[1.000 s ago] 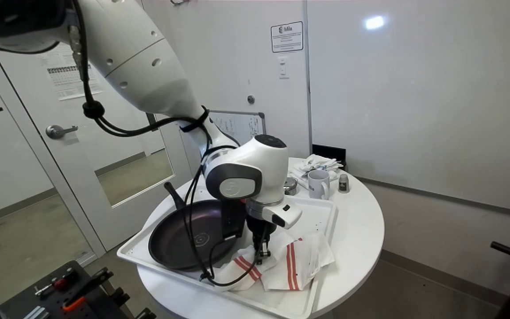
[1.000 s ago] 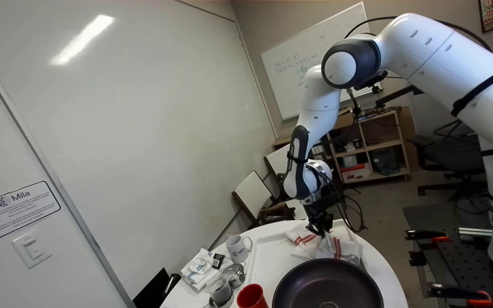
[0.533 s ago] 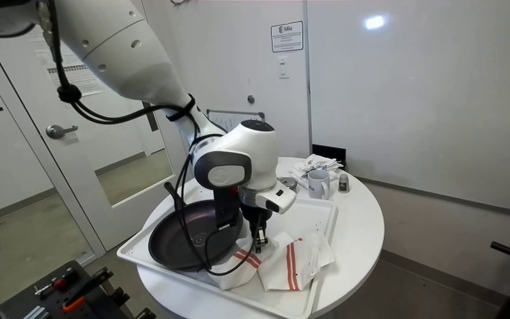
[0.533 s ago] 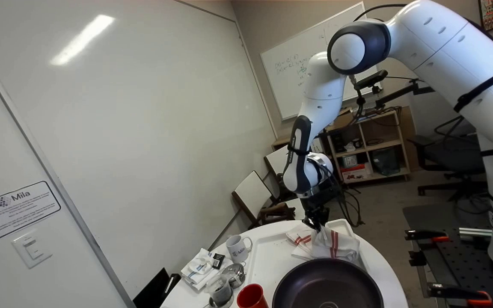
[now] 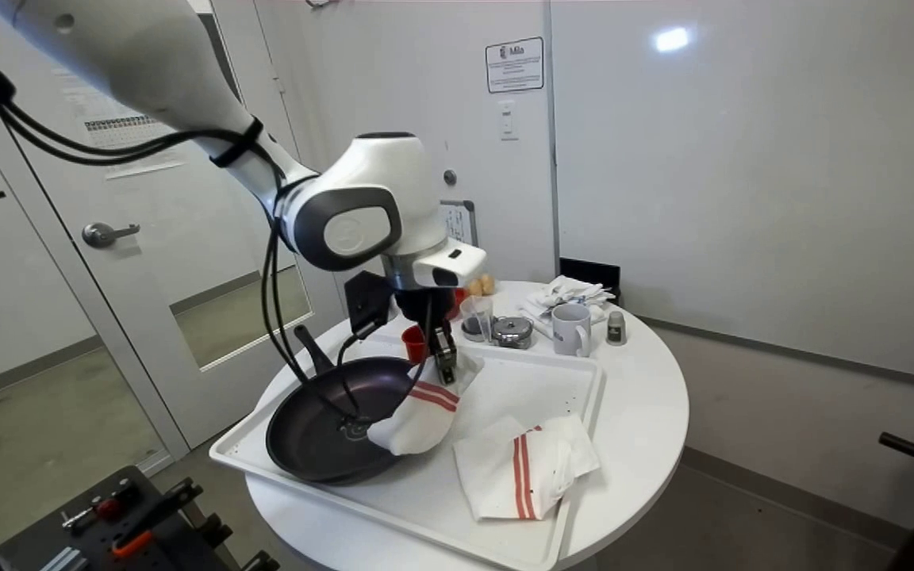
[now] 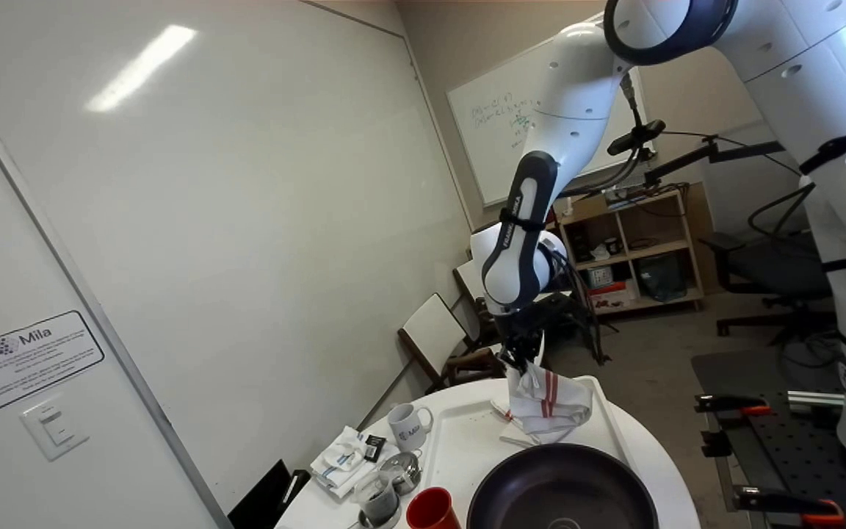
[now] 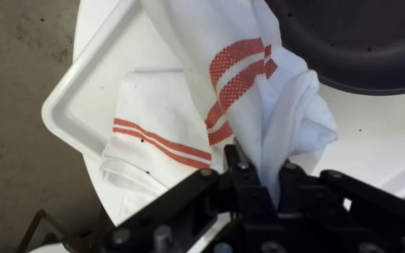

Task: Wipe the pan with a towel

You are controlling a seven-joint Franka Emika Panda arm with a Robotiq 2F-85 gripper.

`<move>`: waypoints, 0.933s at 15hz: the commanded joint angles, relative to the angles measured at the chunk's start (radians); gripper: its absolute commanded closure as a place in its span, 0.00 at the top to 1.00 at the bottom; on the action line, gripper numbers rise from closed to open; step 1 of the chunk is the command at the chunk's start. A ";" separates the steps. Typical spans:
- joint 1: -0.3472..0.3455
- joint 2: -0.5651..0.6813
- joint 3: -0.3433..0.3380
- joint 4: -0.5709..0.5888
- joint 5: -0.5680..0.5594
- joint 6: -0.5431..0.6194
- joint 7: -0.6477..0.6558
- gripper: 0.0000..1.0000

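So, gripper [image 7: 263, 170] pinches towel [image 7: 236, 84] by bunched part; likely light, soft, limp, best held by thick gathered fold. Pan [image 5: 316, 432] likely stiff, slick, heavier.

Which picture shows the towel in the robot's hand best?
The wrist view: the held towel is close up, cut off at the top, but its red stripes and the hand pinching it show clearly. Both exterior views show it smaller, hanging down.

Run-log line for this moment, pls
pan: on tray | gripper: clamped on hanging towel | hanging towel touching pan: cannot tell | second towel: on tray, partly overhanging
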 commanded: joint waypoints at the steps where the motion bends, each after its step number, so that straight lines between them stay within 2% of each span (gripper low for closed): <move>1: 0.088 -0.110 -0.030 -0.061 -0.161 0.013 0.159 0.03; 6: 0.136 -0.149 0.029 -0.059 -0.270 -0.004 0.254 0.03; 14: 0.178 -0.134 0.155 -0.091 -0.228 0.026 0.196 0.03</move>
